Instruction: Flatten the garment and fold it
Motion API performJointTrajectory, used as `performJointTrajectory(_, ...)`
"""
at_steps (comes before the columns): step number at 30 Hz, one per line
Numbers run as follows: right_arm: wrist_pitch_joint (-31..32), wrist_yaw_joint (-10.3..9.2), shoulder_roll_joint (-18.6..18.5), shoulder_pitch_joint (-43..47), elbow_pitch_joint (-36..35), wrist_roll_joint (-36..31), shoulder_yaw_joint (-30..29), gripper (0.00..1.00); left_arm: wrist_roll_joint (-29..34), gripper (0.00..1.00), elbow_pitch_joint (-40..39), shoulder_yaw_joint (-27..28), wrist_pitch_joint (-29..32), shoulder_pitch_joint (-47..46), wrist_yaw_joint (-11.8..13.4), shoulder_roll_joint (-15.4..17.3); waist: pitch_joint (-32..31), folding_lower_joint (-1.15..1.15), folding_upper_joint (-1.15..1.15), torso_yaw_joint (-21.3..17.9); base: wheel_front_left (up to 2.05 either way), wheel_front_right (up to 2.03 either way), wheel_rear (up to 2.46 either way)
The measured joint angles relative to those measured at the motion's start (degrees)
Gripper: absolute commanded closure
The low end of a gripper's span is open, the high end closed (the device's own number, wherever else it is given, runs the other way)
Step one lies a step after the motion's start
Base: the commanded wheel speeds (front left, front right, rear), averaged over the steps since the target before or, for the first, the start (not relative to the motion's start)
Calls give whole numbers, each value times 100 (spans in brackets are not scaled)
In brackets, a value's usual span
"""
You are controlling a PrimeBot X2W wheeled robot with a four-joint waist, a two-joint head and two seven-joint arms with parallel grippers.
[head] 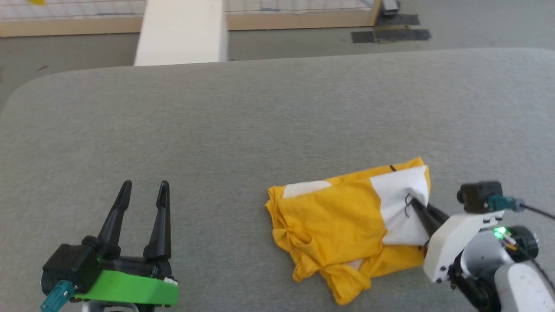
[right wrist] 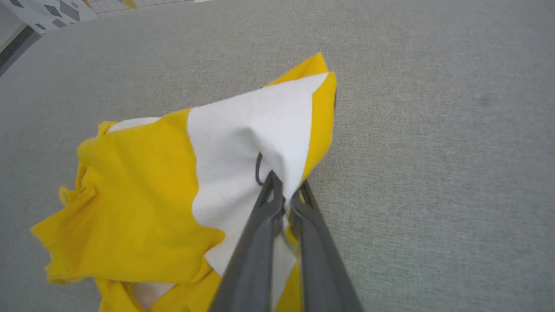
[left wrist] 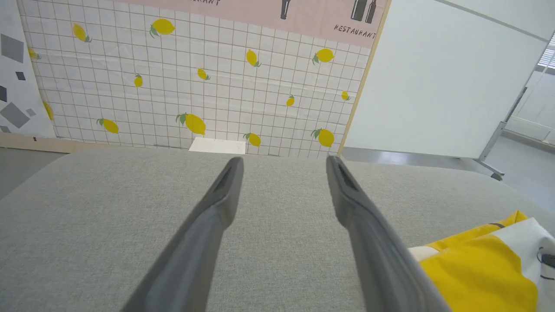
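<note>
- Where the grey surface (head: 260, 121) runs toward the robot's right and near side, the garment (head: 338, 225) lies bunched in a loose heap. It is mostly yellow, with a white patch turned up on its right side and thin black marks on the white.
- Right gripper (head: 412, 203): fingers pressed together, pinching a fold of the white patch close to the garment's right edge. In the right wrist view the cloth (right wrist: 143, 208) rises to a small peak at the gripper (right wrist: 286, 193) tips.
- Left gripper (head: 145, 188): well apart from the garment, off to its left. Fingers spread wide, nothing between them. Left wrist view has the gripper (left wrist: 284, 162) over grey cloth, with a corner of the garment (left wrist: 477, 277) at lower right.
- Surface: grey woven fabric, matte, with rounded far corners.
- Beyond the far edge: a white block (head: 182, 30), a wooden base strip, and dark mats (head: 390, 32) on grey floor.
- Backdrop: a grid-patterned wall with lemon prints (left wrist: 173, 86), and a plain white panel (left wrist: 433, 78) beside it.
</note>
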Motion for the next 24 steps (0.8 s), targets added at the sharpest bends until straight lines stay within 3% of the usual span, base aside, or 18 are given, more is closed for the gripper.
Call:
performJointTrajectory(12,415,0,-914,-1135,-47,-211,168,100,57,0,-270,57,171,-163,5,279,276,0,0,-909,0,0,0)
performJointTrajectory(24,569,0,-1667,-2312,-142,-363,-91,100,255,0,-889,341,510,-716,33,780,1167,0,0,-1495,0,0,0)
